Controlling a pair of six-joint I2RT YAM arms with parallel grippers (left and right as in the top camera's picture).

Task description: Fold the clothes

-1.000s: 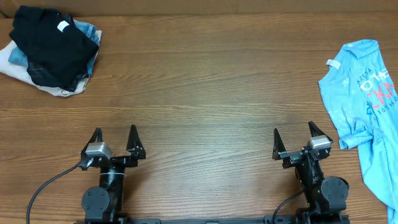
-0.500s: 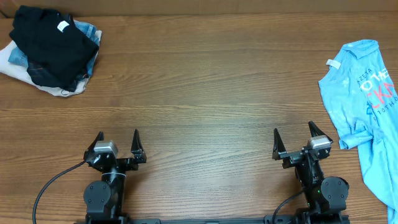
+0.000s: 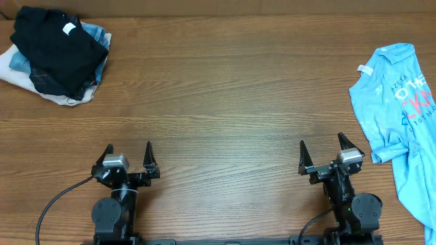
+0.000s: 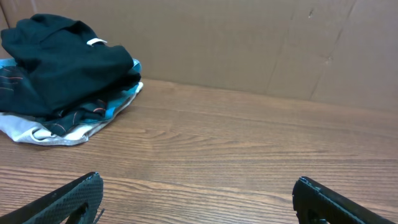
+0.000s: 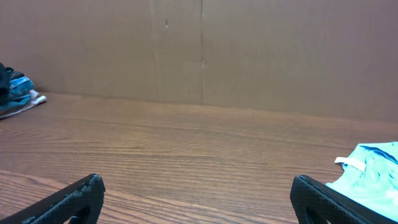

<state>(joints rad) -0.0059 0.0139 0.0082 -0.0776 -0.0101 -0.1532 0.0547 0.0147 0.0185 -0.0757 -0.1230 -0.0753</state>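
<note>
Now we are looking down on a wooden table (image 3: 218, 102), and the black T-shirt (image 3: 58, 51) is lying crumpled at about 10 o'clock, in the far left corner. It is sitting on top of a small heap of other clothes (image 3: 68, 99). A pale cloth (image 3: 12, 68) is showing beneath it on the left, and a bit of blue fabric (image 3: 101, 34) is peeking out at its right edge. Its small white label (image 3: 69, 28) is facing up near the top of the bundle. Both grippers are standing well apart from the shirt.

Our left gripper (image 3: 128, 146) is sitting at about 7 o'clock, near the front edge. It is pointing toward 12 o'clock, with its two fingers spread wide and gripping nothing. Through the left wrist camera we are seeing the shirt at roughly 10 o'clock, far beyond the fingertips, with a brown cardboard wall (image 4: 249, 43) standing behind the table.

Our right gripper (image 3: 321, 140) is sitting at about 5 o'clock, likewise gaping wide and gripping nothing, with only bare wood lying ahead of it.

A light blue T-shirt (image 3: 395, 88) with pink lettering is sprawling at 3 o'clock and trailing down the right edge toward 4 o'clock. It is lying near the right gripper but apart from it.
</note>
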